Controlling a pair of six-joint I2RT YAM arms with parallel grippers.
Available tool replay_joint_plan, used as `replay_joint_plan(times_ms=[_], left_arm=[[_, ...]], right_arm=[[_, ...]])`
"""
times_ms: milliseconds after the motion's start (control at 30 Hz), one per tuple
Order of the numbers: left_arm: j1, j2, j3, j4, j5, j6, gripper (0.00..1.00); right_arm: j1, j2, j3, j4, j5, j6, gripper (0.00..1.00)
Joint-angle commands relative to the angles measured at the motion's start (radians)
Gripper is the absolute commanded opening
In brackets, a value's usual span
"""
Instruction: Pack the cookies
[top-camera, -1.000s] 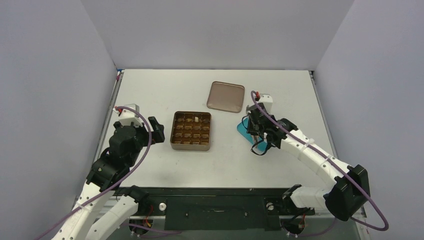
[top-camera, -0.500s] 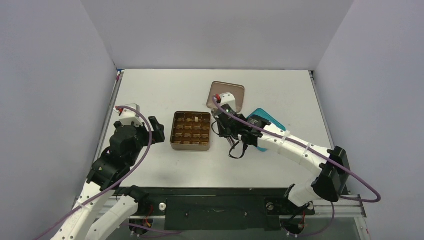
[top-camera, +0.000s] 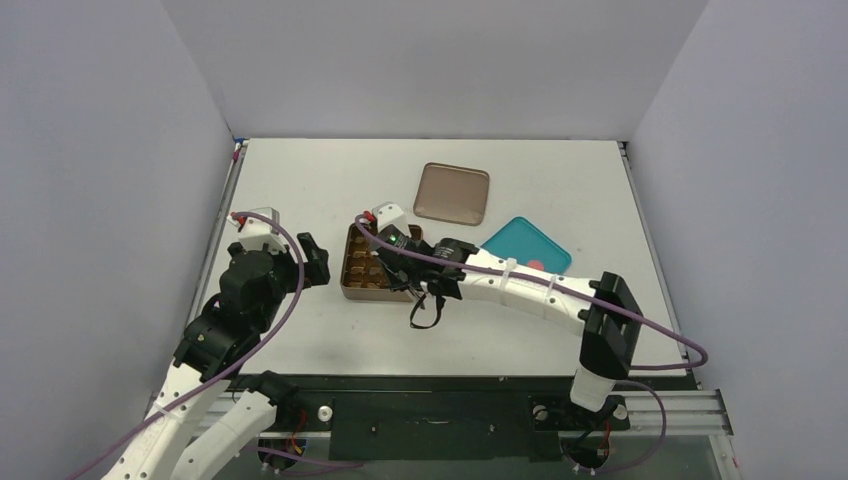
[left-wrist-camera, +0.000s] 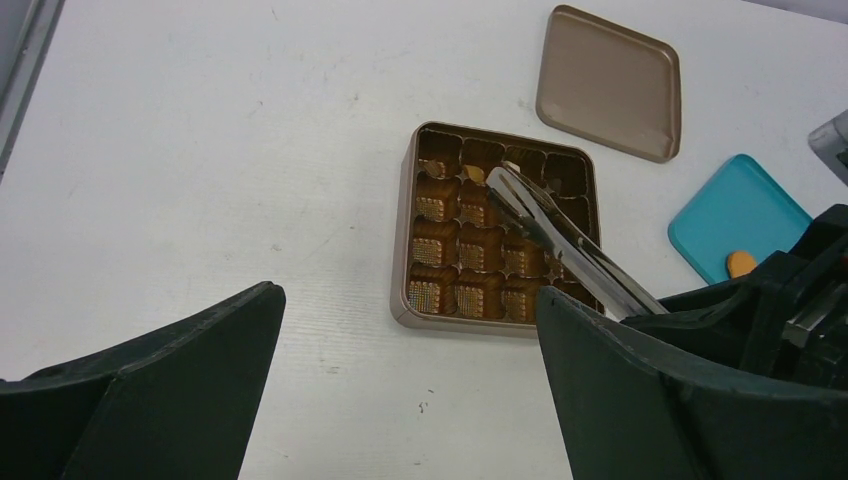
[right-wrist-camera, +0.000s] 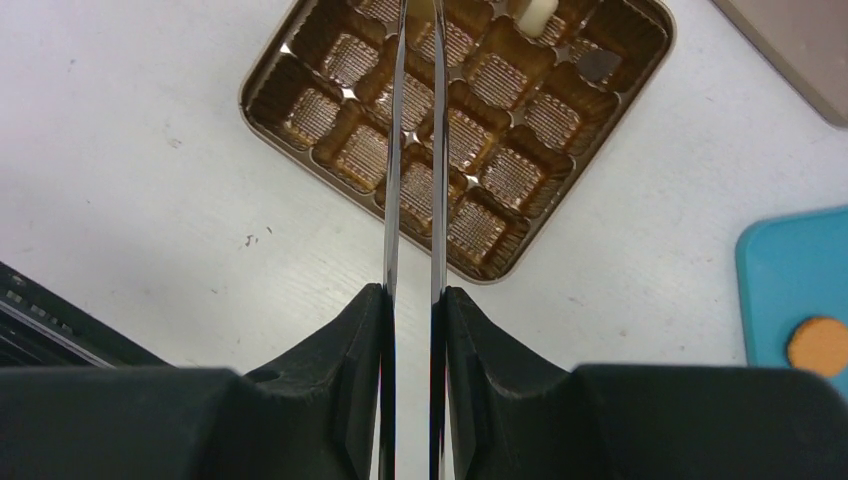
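On the table (left-wrist-camera: 200, 150), the lid (left-wrist-camera: 610, 82) lies behind and right of the gridded tin (left-wrist-camera: 412, 240); the plate (left-wrist-camera: 735, 210), bearing one cookie (left-wrist-camera: 741, 263), lies right of the tin.

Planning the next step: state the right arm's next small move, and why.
Probably lower the tongs slightly and ease the right end effector open: their tips hang over the tin's far side, near the cream cookie. Whether they grip a cookie is unclear.

one tin (left-wrist-camera: 402, 305), one lid (left-wrist-camera: 610, 83), one plate (left-wrist-camera: 735, 212), one pair of tongs (left-wrist-camera: 570, 247), one orange cookie (left-wrist-camera: 741, 263), one cream cookie (right-wrist-camera: 537, 14)
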Motion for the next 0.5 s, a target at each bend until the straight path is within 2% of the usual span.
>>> replay_joint_plan(times_ms=[0,467], left_arm=[[0.004,-0.008,0.007,0.045,-0.020,0.003,0.97],[0.004,-0.007,0.008,0.045,-0.019,0.004,0.97]], right_arm=[[0.016,0.038,0.098,0.049,-0.004,-0.020,0.18],[0.016,0.167,0.188,0.063,-0.005,-0.023,0.21]])
